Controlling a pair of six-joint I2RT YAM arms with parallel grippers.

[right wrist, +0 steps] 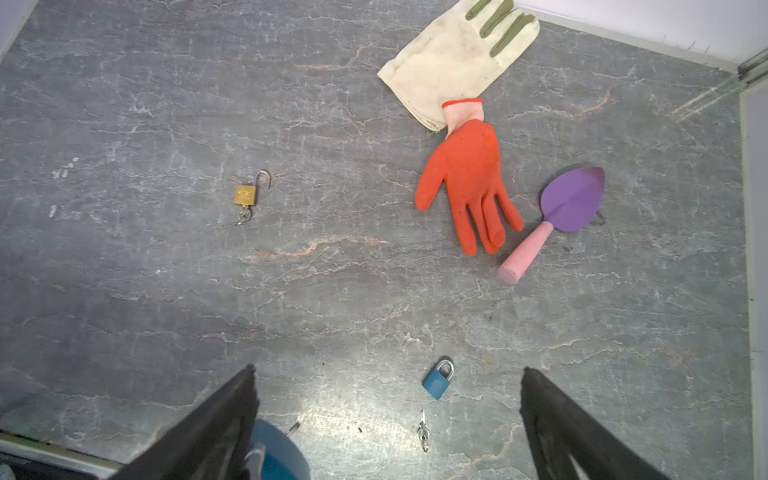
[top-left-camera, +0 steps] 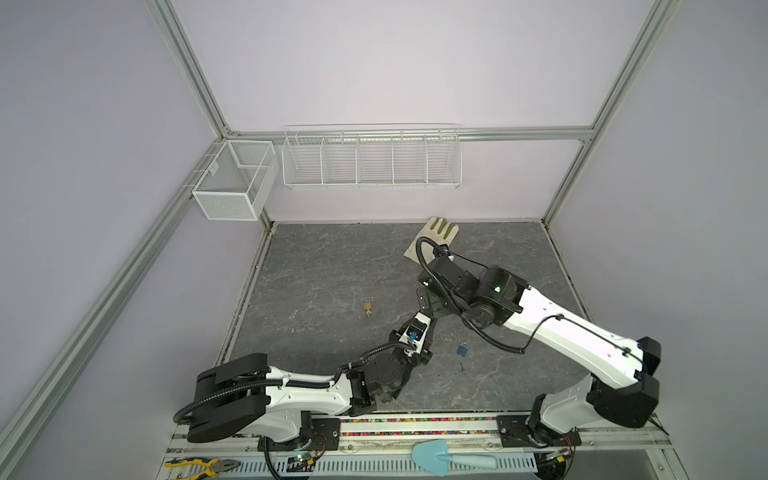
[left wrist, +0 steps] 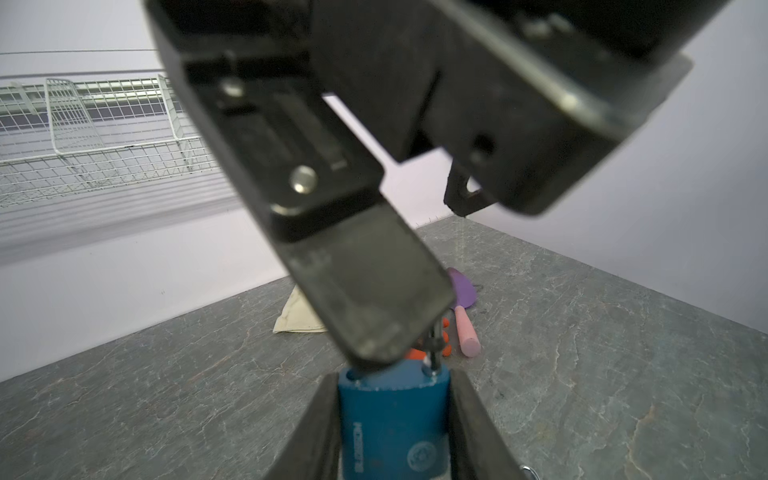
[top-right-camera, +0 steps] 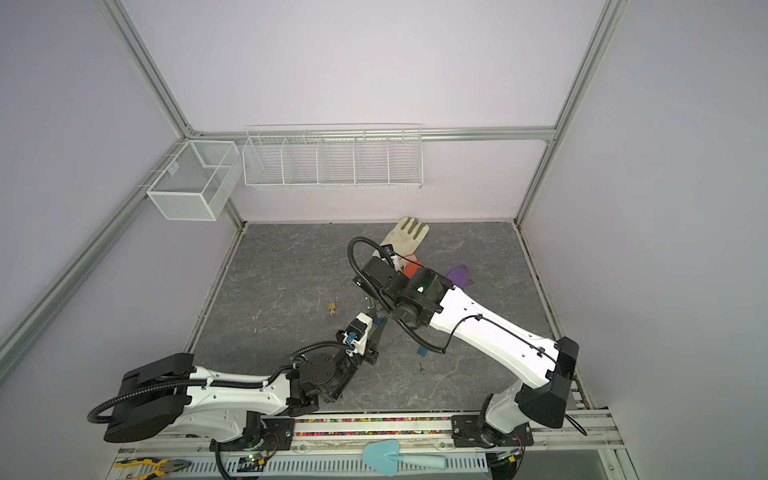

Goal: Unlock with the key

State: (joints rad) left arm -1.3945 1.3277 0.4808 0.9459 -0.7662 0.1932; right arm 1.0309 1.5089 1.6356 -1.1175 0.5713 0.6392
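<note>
The left jaws are closed partway on the large blue padlock (left wrist: 392, 419). Its body stands upright between the left fingers (left wrist: 320, 436), one against each narrow side, held up off the desk (right wrist: 166, 291). My right jaws are spread as wide as they go and grip nothing. In the left wrist view one right finger (left wrist: 374, 299) reaches down to the top of that padlock, right at its shackle (left wrist: 432, 355). The finger covers most of the shackle, so I cannot tell whether it is latched or sprung.

From the right wrist camera I get only a blurred blue corner of the held padlock, just beside one of the right jaws' fingers. A bit of silver metal sticks out of it that I cannot identify. In both top views the two wrists crowd over it and hide nearly all of it.

Near the large blue padlock, on the right arm's side, a small blue padlock (right wrist: 436, 380) lies flat with its shackle closed. A loose key (right wrist: 423, 430) lies just beside it. Well apart from the large blue padlock, on the left arm's side, lies a brass padlock (right wrist: 245, 194) with its shackle swung open and an inserted key (right wrist: 244, 217) at its base.

Beyond the large blue padlock, toward the back wall, lie an orange glove (right wrist: 469, 174), a cream glove (right wrist: 453, 58) touching its cuff, and a purple trowel (right wrist: 573, 199) just beside the orange fingertips. From above, the right arm hides much of these.
</note>
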